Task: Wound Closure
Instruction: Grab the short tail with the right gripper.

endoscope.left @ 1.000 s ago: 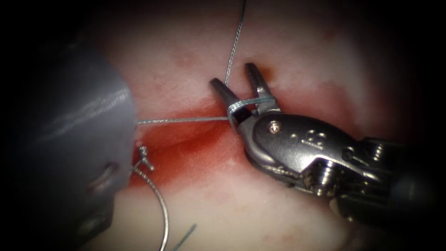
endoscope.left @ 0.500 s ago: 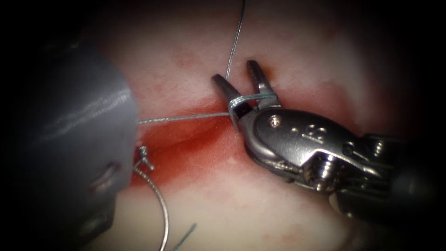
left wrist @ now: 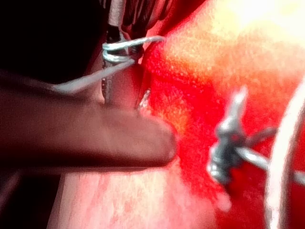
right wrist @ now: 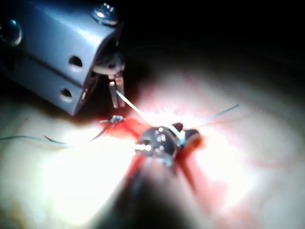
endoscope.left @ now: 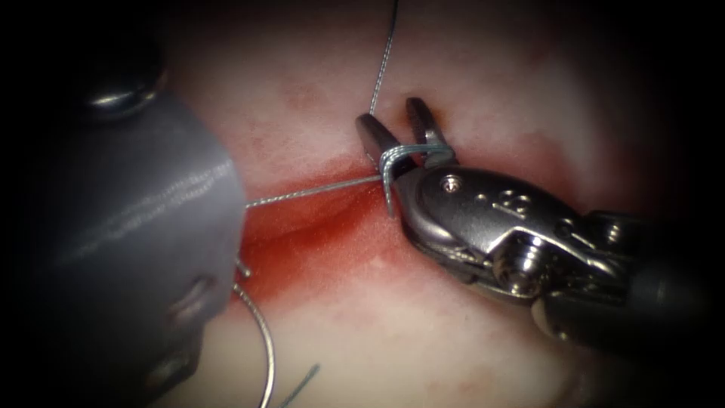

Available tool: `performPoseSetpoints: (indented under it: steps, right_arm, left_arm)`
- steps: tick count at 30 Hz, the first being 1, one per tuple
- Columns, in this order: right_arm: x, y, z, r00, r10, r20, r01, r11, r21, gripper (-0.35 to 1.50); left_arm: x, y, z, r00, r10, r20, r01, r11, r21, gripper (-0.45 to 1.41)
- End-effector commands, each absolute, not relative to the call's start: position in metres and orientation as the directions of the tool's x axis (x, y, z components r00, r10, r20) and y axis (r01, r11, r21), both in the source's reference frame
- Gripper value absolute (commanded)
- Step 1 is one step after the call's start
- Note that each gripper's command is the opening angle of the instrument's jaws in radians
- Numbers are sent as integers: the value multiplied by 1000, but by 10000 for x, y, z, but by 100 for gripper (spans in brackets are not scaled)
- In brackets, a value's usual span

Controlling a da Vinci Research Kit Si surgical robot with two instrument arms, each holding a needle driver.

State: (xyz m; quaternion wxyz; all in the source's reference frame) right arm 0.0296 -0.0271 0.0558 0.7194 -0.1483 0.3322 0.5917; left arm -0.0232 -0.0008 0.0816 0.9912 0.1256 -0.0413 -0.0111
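The tissue (endoscope.left: 453, 340) carries a red, wet cut (endoscope.left: 302, 234) running left to right. My right tool (endoscope.left: 391, 117) reaches in from the right with its jaws open, and thread (endoscope.left: 411, 155) is wound in loops around their base. One strand rises from the loops, and another (endoscope.left: 310, 193) runs taut to the left, behind the left arm's grey body (endoscope.left: 136, 227). In the right wrist view my left tool (right wrist: 116, 95) is shut on that taut strand. A tied knot (left wrist: 228, 143) sits on the cut beside the left tool (left wrist: 164, 143).
A curved strand of thread (endoscope.left: 264, 340) arcs down from the knot over the pale tissue. Next to it lies a short bluish cut end (endoscope.left: 302, 381). Red fluid spreads along the cut and under the right tool.
The left arm's body has moved right and now covers the knot in the endoscope view. The right tool has shifted slightly right and its jaws have narrowed, with the loops still on them.
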Motion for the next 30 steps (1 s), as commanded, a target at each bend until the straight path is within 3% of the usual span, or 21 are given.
performPoseSetpoints:
  steps: [1,21,24,25,27,30]
  right_arm:
    - [313,-263,554,66,752,-655,-947,254,196,26]
    - [324,-263,554,36,766,-642,-937,249,244,29]
    - [325,-262,555,25,768,-640,-938,239,251,21]
    - [325,-261,556,19,769,-638,-938,234,254,9]
    - [324,-261,556,20,769,-638,-937,237,257,-31]
    - [321,-262,555,23,773,-634,-927,254,275,-35]
  left_arm:
    - [-236,3,814,996,-34,79,14,969,246,-45]
    - [-239,-2,814,997,-40,69,21,967,253,-45]
    - [-240,-2,814,997,-41,68,23,967,253,-45]
    - [-240,-3,814,997,-42,68,23,967,253,-45]
    - [-240,-3,814,997,-42,68,24,967,253,-45]
    - [-241,-3,813,997,-43,66,25,967,255,-45]
